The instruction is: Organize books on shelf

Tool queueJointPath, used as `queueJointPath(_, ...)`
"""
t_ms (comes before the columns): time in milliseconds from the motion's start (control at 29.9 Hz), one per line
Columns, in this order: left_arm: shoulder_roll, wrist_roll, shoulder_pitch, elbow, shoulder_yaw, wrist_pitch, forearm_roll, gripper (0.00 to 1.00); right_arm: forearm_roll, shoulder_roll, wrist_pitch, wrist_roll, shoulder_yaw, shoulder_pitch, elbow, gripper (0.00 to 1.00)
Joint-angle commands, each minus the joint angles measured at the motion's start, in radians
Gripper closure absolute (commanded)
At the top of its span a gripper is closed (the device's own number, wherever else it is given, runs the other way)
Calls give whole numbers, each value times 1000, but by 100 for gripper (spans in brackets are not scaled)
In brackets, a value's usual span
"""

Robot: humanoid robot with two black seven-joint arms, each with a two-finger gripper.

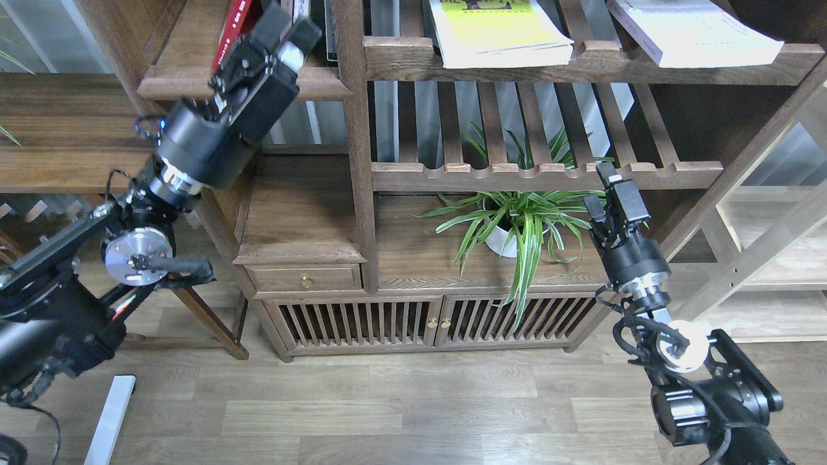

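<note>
A red book [236, 24] leans on the dark-brown shelf [194, 82] at the top left, beside a few upright spines [301, 9]. My left gripper [284, 33] hovers just right of the red book, blurred by motion; its fingers look open and hold nothing. The yellow-green book [497, 31] lies flat on the upper slatted rack [400, 59]. Further right on that rack lies the white book [694, 32]. My right gripper [610, 190] is low at the right, in front of the lower slatted rack [549, 174], open and empty.
A potted spider plant [517, 223] stands on the cabinet top just left of my right gripper. An upright post [354, 142] separates the shelf from the racks. A wooden table [64, 129] is at the left, and a pale frame [762, 258] at the right.
</note>
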Motion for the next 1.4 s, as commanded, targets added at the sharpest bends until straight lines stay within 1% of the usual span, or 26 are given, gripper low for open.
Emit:
queueJointPath(0,-11,20,65,-27,0,-3,-111,1,1,-3,0,-2,17,18,2,1)
queueJointPath(67,-22,56,82,-50,5,-3,-206,1,1,-14,0,-2,28,27,0,1)
queueJointPath(167,-66,147,90,-77,3,-3,-401,2,6,-25,0,-1,42,35,-1,1)
queueJointPath(201,-77,185,90,-80,3,-3,-463,2,14,-26,0,-1,55,35,-1,1)
queueJointPath(267,-96,242,90,-85,6,-3,-532,2,18,-31,0,-2,77,38,0,1)
queueJointPath(334,-114,268,91,-85,8,-3,-549,2,20,-37,0,-1,88,41,3,1)
queueJointPath(535,-175,287,145,-85,17,-3,-552,4,20,-58,0,-1,158,64,13,1)
queueJointPath(668,-195,337,192,-85,34,-3,-552,6,20,-98,0,-1,187,102,11,1)
queueJointPath(735,-208,349,208,-83,38,-3,-552,7,20,-118,0,-1,189,112,11,1)
queueJointPath(836,-228,353,217,-80,61,-3,-552,8,20,-134,0,-1,187,113,11,1)
queueJointPath(902,-229,354,220,-77,78,-3,-552,11,20,-138,0,-1,187,116,11,1)
queueJointPath(1103,-247,363,252,-76,95,-3,-548,11,20,-173,0,-2,186,148,11,1)
queueJointPath(1237,-249,369,254,-70,95,-3,-541,11,20,-206,0,-2,187,167,9,4)
queueJointPath(1370,-248,369,252,-68,94,-3,-541,11,40,-221,0,-7,186,191,9,4)
